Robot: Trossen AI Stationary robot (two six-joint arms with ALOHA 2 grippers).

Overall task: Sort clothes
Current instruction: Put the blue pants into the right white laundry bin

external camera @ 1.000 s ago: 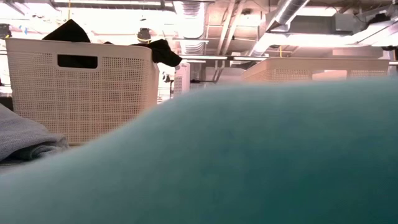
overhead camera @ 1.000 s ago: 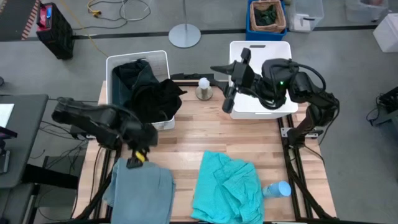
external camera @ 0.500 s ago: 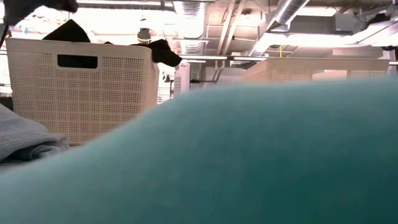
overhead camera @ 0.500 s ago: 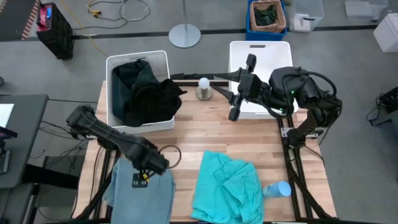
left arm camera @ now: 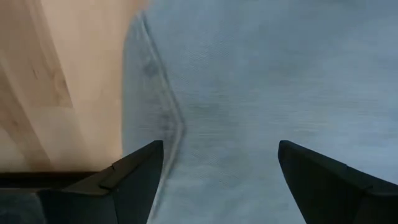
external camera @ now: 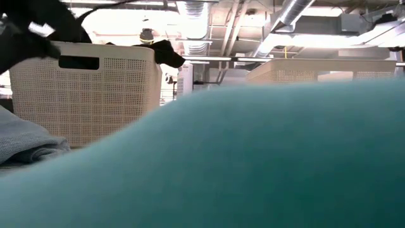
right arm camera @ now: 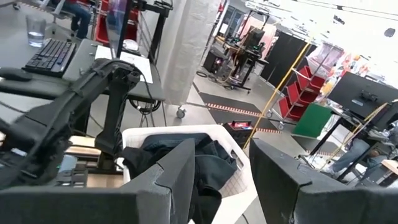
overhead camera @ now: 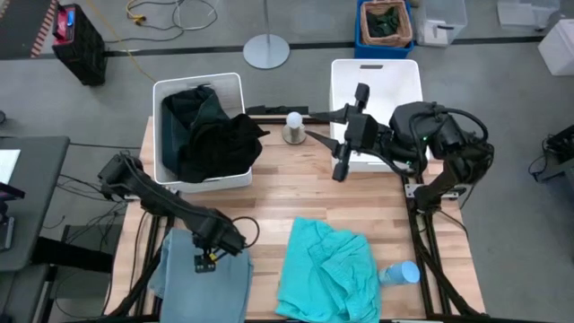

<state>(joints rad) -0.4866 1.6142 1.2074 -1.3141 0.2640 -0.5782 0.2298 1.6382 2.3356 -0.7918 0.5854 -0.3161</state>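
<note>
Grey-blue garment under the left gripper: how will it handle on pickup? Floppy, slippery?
The grey-blue garment lies flat with soft folds, so it will likely sag and drape, not hold shape. The left gripper is open right above it; its matte weave suggests a pinch should hold. One edge hangs past the table edge, so it may drag.

Four pieces of clothing can be counted. Two are seen on the surface [overhead camera: 269, 193] along its near edge: one grey-blue piece [overhead camera: 202, 283] at the near left corner and one bright turquoise piece [overhead camera: 327, 269] beside it. Two dark pieces, one black [overhead camera: 224, 139] and one dark teal-green [overhead camera: 184, 117], are piled in the left basket [overhead camera: 161, 90]. Two white baskets are counted at the far edge; the right basket [overhead camera: 395, 76] is the second. Two robot arms are seen.
</note>
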